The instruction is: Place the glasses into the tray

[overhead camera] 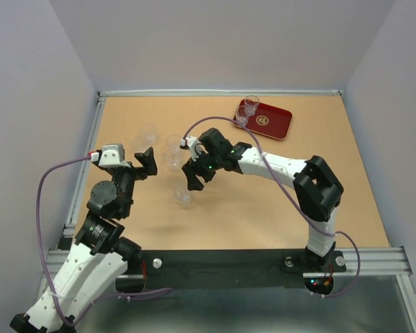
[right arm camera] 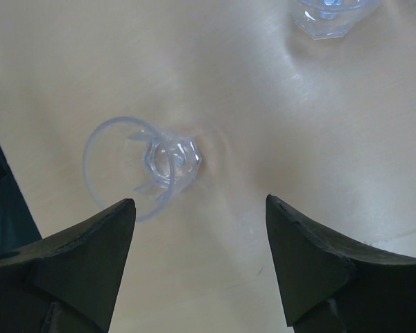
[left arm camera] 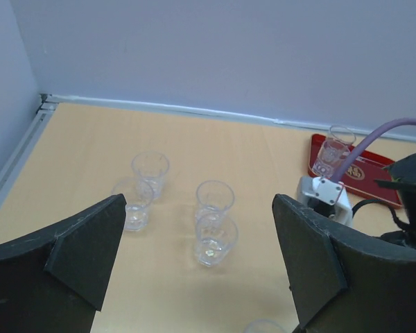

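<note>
Standing upright, mouth skyward: glass point(right arm camera: 149, 166) under spread right fingers point(right arm camera: 333, 263); left fingers point(left arm camera: 62, 270) apart.

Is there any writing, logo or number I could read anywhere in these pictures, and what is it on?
Gold emblem at the centre of the flat rectangular dark red tray: too small and blurred to read in any view.
Nothing else shows any words, numbers or signs.

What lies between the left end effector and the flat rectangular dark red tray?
In the top view, two small clear glass tumblers and the right arm's black wrist lie between them.
</note>
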Robot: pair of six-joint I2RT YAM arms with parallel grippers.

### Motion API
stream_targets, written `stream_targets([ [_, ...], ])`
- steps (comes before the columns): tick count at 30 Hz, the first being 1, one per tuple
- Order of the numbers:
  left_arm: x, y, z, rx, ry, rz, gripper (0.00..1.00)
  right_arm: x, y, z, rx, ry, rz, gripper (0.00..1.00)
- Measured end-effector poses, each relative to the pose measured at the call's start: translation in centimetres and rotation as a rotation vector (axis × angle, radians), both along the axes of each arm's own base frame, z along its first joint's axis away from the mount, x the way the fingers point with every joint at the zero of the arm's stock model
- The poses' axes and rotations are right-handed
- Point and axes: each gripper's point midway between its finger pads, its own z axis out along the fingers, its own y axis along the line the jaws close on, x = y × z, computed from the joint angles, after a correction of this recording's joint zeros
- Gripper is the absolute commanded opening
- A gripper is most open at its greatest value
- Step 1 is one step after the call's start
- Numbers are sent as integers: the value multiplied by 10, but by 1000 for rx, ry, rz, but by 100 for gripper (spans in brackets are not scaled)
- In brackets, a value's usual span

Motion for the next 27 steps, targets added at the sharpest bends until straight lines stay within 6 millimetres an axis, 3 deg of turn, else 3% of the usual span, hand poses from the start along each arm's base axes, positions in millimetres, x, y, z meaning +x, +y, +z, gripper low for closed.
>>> stream_targets([
  [8, -3, 5, 5, -8, -19, 17, 98, 7, 17, -26, -82, 8, -83, 69],
  [15, -6, 8, 9, -15, -37, 20, 98, 1, 20, -32, -127, -26, -96, 18],
  [19, -8, 10, 12, -21, -47, 28, 98, 1, 19, -35, -150, -54, -92, 2],
  [27, -8, 11, 12, -22, -48, 31, 98, 5, 5, -30, -213, -176, 17, 0],
])
